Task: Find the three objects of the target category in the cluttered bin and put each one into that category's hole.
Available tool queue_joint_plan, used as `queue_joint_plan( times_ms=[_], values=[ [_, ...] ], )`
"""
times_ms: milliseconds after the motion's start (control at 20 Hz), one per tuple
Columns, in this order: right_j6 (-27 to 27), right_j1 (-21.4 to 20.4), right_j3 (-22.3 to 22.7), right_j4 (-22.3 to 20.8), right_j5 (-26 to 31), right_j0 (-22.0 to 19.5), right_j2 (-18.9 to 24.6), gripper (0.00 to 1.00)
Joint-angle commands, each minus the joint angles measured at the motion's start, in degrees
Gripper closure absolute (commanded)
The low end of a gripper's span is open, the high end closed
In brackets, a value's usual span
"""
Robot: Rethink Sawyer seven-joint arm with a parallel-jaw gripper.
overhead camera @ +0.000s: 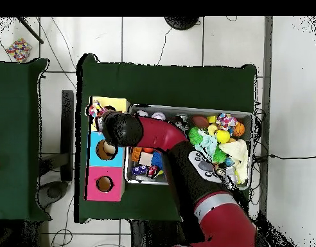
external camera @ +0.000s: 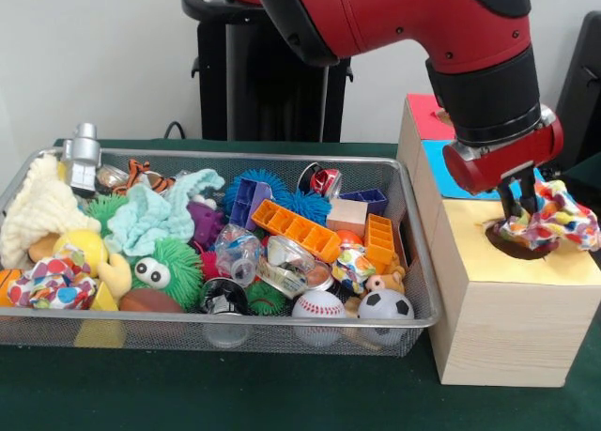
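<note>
My gripper [external camera: 519, 204] hangs over the yellow-topped wooden box [external camera: 507, 318], shut on a dotted paper wad [external camera: 556, 217]. The wad sits at the right rim of the round hole [external camera: 519, 246] and spills over it. In the overhead view the wad [overhead camera: 96, 109] shows on the yellow top [overhead camera: 115, 103], and the arm hides the gripper. A second dotted wad [external camera: 52, 281] lies at the front left of the wire mesh bin [external camera: 282, 330]; it also shows in the overhead view [overhead camera: 226, 121]. A smaller dotted piece [external camera: 353, 265] lies in the right part of the bin, half buried.
The bin holds several toys: a baseball [external camera: 318, 306], a soccer ball [external camera: 386, 306], orange trays [external camera: 296, 229], mint cloth [external camera: 155, 215] and cream cloth [external camera: 38, 210]. Blue-topped [overhead camera: 106, 149] and red-topped [overhead camera: 104, 184] box holes lie beside the yellow one. Another dotted wad [overhead camera: 18, 48] lies off the table.
</note>
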Motion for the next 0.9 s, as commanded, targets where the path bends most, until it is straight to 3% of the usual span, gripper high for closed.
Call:
queue_joint_plan(
  times_ms=[50,500,900],
  values=[
    [9.1,4.2,-3.5,-2.2,-2.4,0.8,-5.1,1.0],
    [7.6,4.9,-5.0,-3.6,-3.6,2.1,-7.1,1.0],
    [10.5,4.5,-8.7,-6.4,-1.7,9.3,-20.4,1.0]
  ],
)
